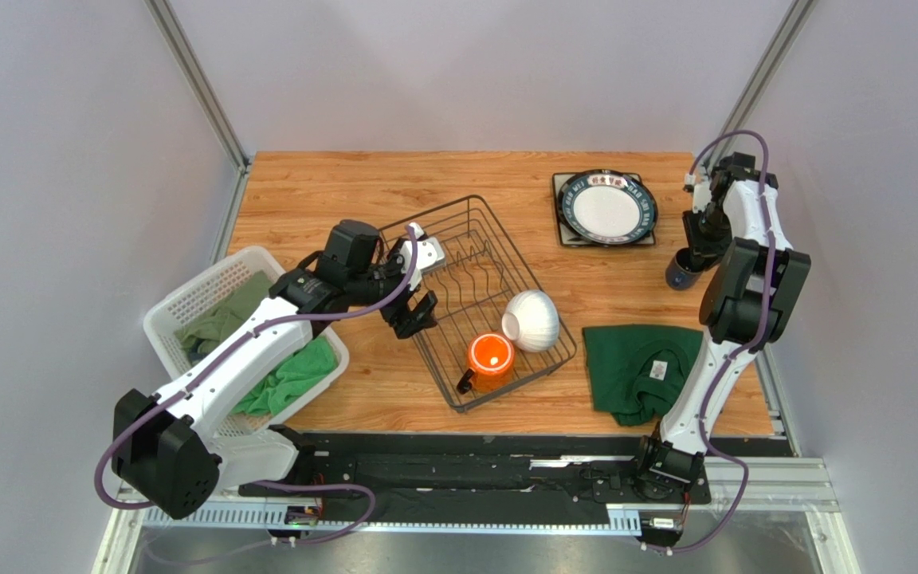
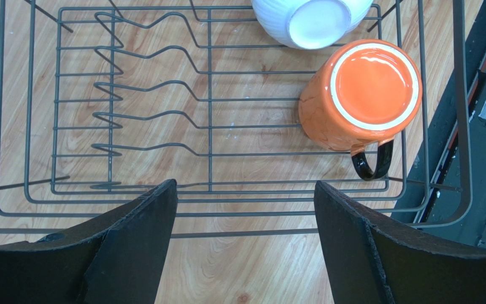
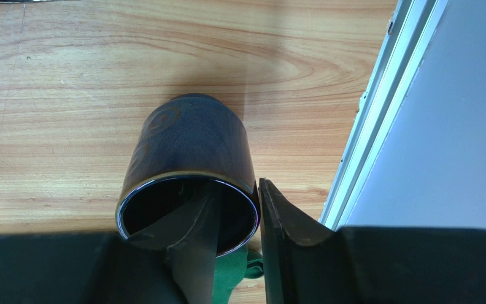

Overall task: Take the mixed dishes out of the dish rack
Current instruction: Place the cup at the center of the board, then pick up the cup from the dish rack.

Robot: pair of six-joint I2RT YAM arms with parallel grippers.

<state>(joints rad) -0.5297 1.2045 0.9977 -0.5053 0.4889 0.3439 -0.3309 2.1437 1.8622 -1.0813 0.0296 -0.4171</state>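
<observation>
The black wire dish rack sits mid-table and also shows in the left wrist view. In its near end an orange mug lies mouth-down, beside a white ribbed bowl. My left gripper is open and empty over the rack's left side wire. The dark blue mug stands on the table at the right. My right gripper straddles its rim, one finger inside and one outside, slightly apart. A round dark-rimmed plate rests on the square plate.
A white slotted basket with green cloths stands at the left. A green cloth lies at the front right. The table's right frame rail runs close beside the blue mug.
</observation>
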